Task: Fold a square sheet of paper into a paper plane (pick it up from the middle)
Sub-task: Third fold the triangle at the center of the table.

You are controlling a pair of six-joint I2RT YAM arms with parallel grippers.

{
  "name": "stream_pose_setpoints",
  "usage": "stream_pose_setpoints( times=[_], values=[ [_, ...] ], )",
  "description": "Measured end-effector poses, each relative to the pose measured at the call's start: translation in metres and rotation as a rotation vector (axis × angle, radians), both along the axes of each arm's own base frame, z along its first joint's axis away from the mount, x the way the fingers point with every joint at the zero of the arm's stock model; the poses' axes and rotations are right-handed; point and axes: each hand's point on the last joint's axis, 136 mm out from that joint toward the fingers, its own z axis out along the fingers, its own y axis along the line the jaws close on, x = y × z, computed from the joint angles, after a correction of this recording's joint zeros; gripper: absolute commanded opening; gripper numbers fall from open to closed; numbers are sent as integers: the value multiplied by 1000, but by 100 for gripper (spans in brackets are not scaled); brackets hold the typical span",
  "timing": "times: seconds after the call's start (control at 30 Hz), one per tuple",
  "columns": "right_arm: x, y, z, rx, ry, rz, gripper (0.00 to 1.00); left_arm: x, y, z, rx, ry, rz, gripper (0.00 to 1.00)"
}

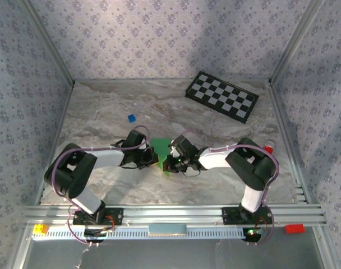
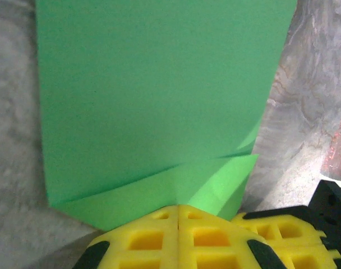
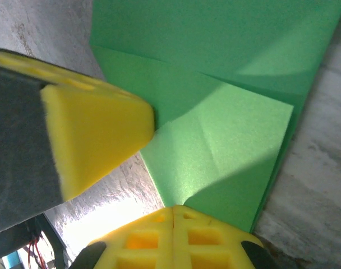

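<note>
The marbled grey desk (image 1: pixel 103 112) is boxed in by pale flowered wallpaper (image 1: pixel 159 33), and I work at its middle. My left claw (image 2: pixel 178 208) has its yellow fingers (image 2: pixel 142 241) pressed together with no gap along the seam. Its tips sit at the near edge of the square sheet of paper (image 2: pixel 159 95). My right claw (image 3: pixel 173 209) is closed the same way, with its tips at another edge of the same sheet. I cannot tell whether either claw pinches a sliver of paper or only bears down on it.

The two claws come in from opposite sides and stand just beside each other. Each one shows as a yellow wedge in the other wrist's view.

The bright green sheet lies flat on the desk between them, partly folded. One corner flap is turned over onto the body, and its slanted edges and a faint crease catch the light.

Further out, a small blue block (image 1: pixel 131 118) lies on the desk to the far left of the sheet. A black-and-white checkerboard (image 1: pixel 221 96) rests at the far right, well apart from it.
</note>
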Motion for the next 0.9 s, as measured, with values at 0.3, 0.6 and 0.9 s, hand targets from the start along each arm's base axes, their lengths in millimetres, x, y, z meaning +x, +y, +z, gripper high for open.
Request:
stream_pose_setpoints(
  times=[0.3, 0.6, 0.9],
  values=[
    [0, 1, 0, 0, -1, -10, 0, -4, -10, 25, -42, -46, -11, 4],
    [0, 0, -1, 9, -1, -23, 0, -14, -7, -4, 14, 16, -6, 0],
    [0, 1, -1, 15, -6, -23, 0, -12, -3, -7, -11, 0, -25, 0]
  ],
)
